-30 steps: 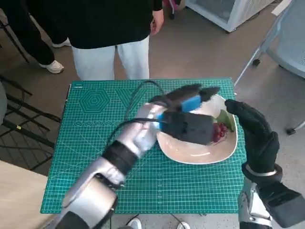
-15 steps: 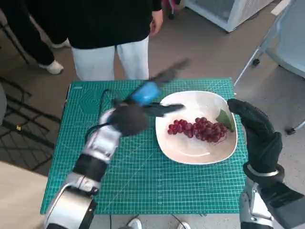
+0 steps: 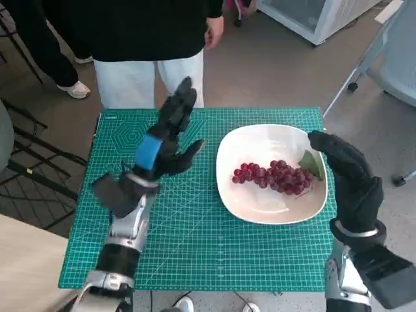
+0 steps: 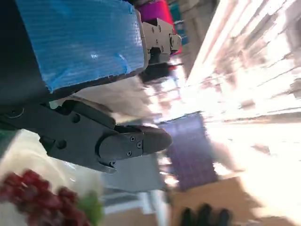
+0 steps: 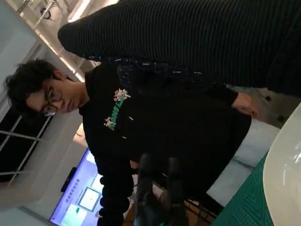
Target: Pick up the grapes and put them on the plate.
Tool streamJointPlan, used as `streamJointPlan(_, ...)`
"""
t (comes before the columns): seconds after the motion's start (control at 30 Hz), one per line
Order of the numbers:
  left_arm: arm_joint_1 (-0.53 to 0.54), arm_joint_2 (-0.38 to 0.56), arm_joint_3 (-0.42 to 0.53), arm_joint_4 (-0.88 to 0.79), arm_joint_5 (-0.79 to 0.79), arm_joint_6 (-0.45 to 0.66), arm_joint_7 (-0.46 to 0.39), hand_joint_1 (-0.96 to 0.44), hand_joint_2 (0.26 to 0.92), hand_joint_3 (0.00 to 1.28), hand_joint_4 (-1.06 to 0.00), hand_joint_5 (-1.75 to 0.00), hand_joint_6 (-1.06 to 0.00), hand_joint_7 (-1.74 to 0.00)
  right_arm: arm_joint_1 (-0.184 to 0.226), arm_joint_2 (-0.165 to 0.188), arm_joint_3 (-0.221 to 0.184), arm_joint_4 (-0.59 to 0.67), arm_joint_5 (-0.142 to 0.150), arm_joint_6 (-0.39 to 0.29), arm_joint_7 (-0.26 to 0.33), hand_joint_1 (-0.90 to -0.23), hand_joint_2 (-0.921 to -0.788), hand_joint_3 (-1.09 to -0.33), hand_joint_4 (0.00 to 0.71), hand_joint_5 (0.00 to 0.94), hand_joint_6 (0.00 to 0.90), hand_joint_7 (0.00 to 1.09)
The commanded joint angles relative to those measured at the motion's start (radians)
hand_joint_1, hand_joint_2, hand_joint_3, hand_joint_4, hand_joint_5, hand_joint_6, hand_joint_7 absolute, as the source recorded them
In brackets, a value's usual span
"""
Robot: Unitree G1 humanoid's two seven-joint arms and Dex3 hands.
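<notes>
The bunch of dark red grapes (image 3: pixel 273 176) with a green leaf lay on the white oval plate (image 3: pixel 260 208), just left of the gloved right hand (image 3: pixel 348 179), which hovered well above the table, seemingly empty. The blue-taped left hand (image 3: pixel 166 140) hung released, fingers spread, above the green cutting-mat counter (image 3: pixel 195 240), well apart from the grapes.
</notes>
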Motion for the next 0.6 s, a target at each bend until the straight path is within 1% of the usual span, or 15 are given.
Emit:
streamJointPlan(0.03, 0.059, 0.004, 0.014, -0.076, -0.050, 0.030, -0.045, -0.63, 0.921, 0.49, -0.02, 0.00, -0.07, 0.00, 0.002, 0.007, 0.003, 0.018, -0.005, 0.012, -0.005, -0.574, -0.921, -0.719, 0.178, 0.005, 0.000, 0.41)
streamJointPlan(0.13, 0.084, 0.013, 0.017, -0.106, -0.039, 0.043, -0.038, -0.62, 0.921, 0.49, -0.01, 0.00, -0.07, 0.00, -0.002, 0.006, 0.003, 0.026, -0.004, 0.010, -0.003, -0.576, -0.921, -0.717, 0.179, 0.005, 0.000, 0.41)
streamJointPlan(0.33, 0.125, 0.031, 0.027, -0.146, 0.019, 0.031, 0.008, -0.62, 0.921, 0.48, 0.00, 0.00, -0.08, -0.01, -0.011, 0.003, 0.006, 0.041, 0.006, 0.011, 0.009, -0.583, -0.921, -0.713, 0.180, 0.005, 0.000, 0.41)
streamJointPlan(0.6, 0.162, 0.039, 0.040, -0.181, -0.010, 0.036, -0.011, -0.63, 0.921, 0.48, -0.02, -0.01, -0.10, -0.02, -0.022, -0.001, 0.006, 0.050, 0.017, 0.017, 0.023, -0.600, -0.921, -0.696, 0.187, 0.006, 0.004, 0.41)
